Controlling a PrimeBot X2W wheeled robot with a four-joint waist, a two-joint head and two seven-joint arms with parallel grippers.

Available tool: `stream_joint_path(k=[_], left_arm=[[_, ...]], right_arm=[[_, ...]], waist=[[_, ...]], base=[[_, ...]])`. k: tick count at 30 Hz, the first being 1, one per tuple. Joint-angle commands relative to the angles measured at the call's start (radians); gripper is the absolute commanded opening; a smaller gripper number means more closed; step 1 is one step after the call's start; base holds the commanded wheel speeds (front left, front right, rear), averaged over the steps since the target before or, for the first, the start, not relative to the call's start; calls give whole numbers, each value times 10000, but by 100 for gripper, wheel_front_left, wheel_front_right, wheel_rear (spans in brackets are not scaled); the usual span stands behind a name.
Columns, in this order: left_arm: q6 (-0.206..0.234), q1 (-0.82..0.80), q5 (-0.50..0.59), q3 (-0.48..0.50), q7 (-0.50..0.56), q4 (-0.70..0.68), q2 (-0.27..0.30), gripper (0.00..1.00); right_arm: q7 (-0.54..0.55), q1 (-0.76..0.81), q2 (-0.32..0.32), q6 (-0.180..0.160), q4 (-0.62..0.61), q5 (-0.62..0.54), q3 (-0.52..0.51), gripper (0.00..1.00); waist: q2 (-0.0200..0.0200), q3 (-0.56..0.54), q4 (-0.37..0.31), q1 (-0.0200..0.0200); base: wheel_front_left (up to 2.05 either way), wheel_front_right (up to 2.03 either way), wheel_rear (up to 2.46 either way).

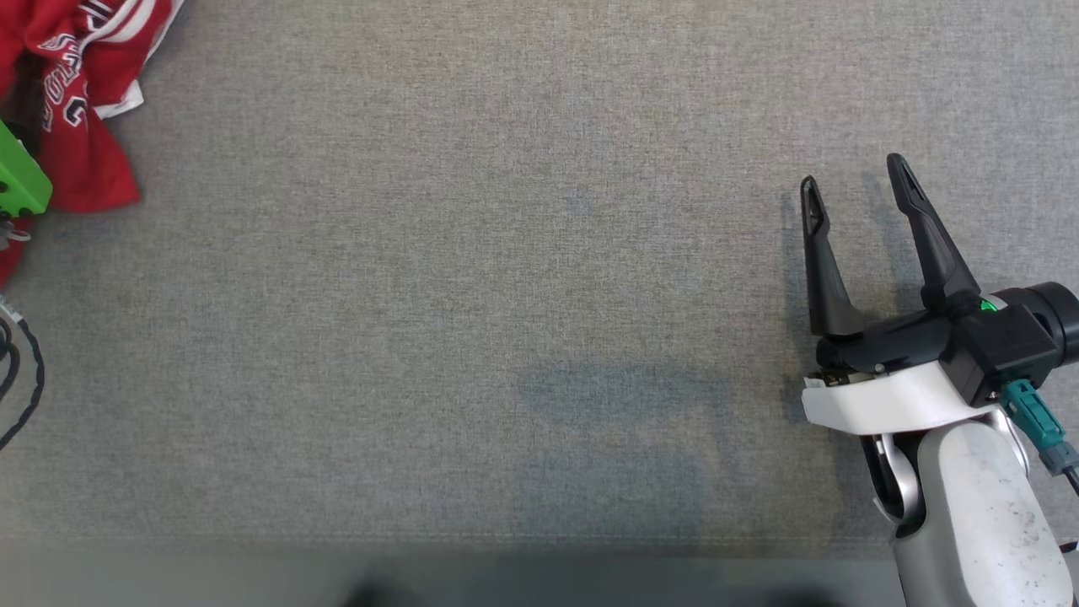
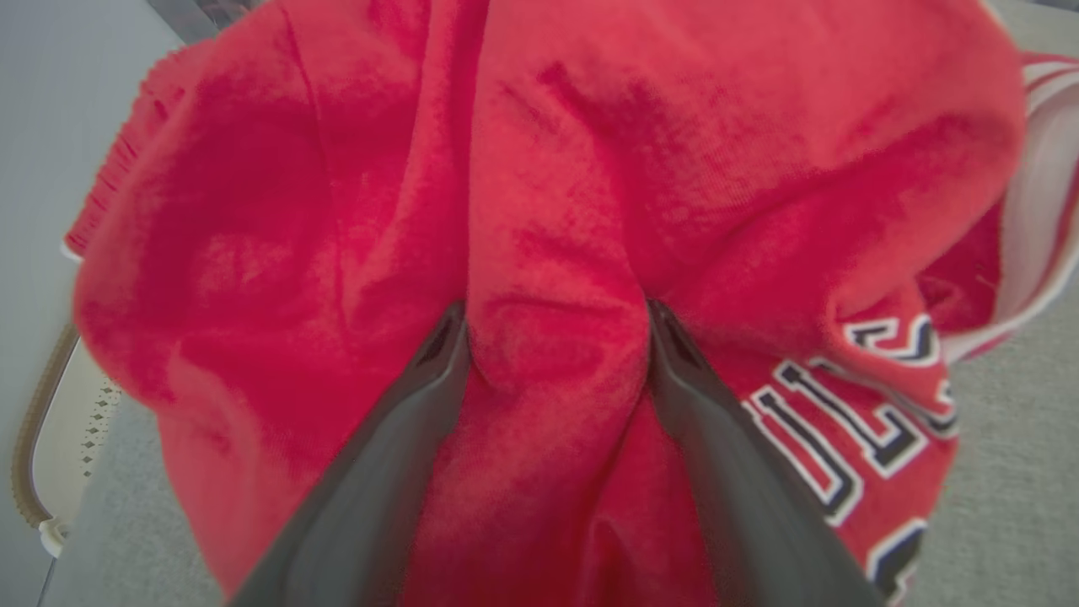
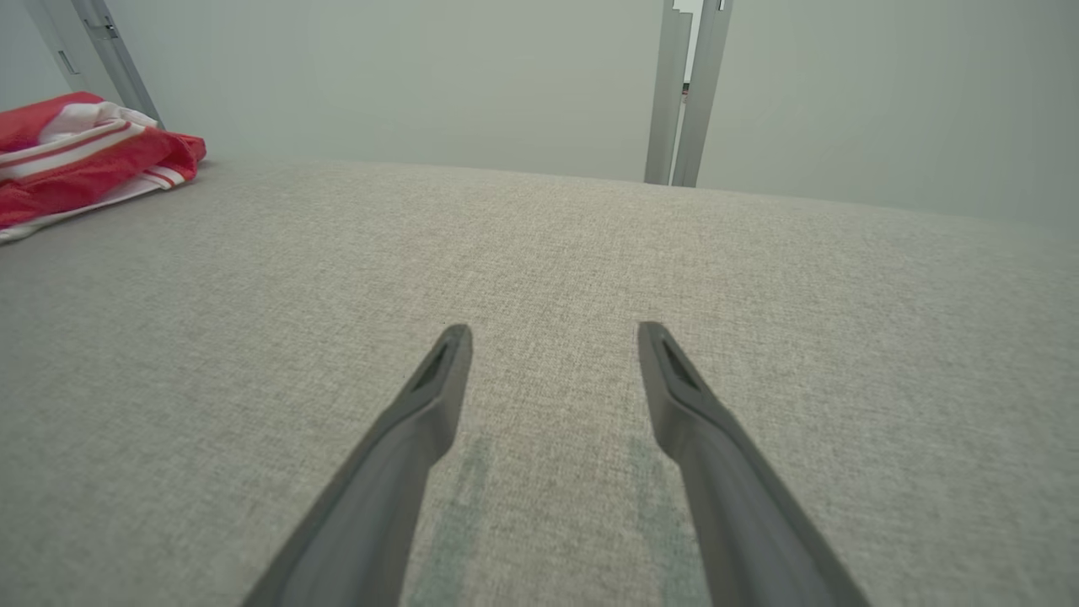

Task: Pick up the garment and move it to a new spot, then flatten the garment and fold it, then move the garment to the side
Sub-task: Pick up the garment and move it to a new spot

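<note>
Starting nearest the robot, the pale forearm (image 1: 986, 514) rises from the lower right of the head view and carries the right tool (image 1: 853, 173). Its two dark fingers are spread wide with nothing between them, pointing away across the grey cloth-covered surface (image 1: 506, 295). In the right wrist view the same tool (image 3: 554, 330) lies low over the surface (image 3: 539, 253), with faint finger shadows on the weave beneath it; whether the fingers touch the cloth cannot be told.

Farther out, at the left edge of the head view, a black cable (image 1: 21, 379) loops beside a bright green part (image 1: 18, 181).

Beyond that, the garment (image 1: 84, 160) lies crumpled at the far left corner of the surface, well apart from the right tool. It is red, with white striped trim and black-and-white lettering. The right wrist view shows the garment (image 3: 76, 160) bunched by the far edge, before a plain wall and grey upright posts (image 3: 683, 93).

In the left wrist view the left tool (image 2: 556, 316) is pushed into the garment (image 2: 337, 211). Its fingers (image 2: 396, 438) stand wide apart, a thick fold of red cloth bulging between them, not squeezed.
</note>
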Motion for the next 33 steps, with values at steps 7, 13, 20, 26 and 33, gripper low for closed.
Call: stream_joint_path(k=[7, 13, 20, 26, 33], left_arm=[[-19, -296, -150, -245, -391, 109, 2, 0], [-20, -250, -529, -443, -631, -106, 238, 0], [-20, -210, -850, -538, -706, -409, 608, 0], [-20, -188, -1038, -546, -895, -762, 916, 0], [11, -128, -1025, -555, -976, -1189, 1161, 0]], right_arm=[[-45, -214, -42, 1, 57, -16, -103, 100], [-45, -163, -42, 1, 185, 64, -41, 100], [-43, -88, -40, 1, 339, 127, -35, 100], [-43, -5, -42, 1, 477, 249, 34, 100], [-45, 62, -42, 1, 641, 364, 44, 100]], waist=[[0, 86, -86, -1], [0, -263, 41, -1], [0, -747, 160, -1], [0, -1244, 227, -1], [0, -1766, 257, -1]], base=[[0, 0, 0], [0, 0, 0], [0, 0, 0], [0, 0, 0], [0, 0, 0]])
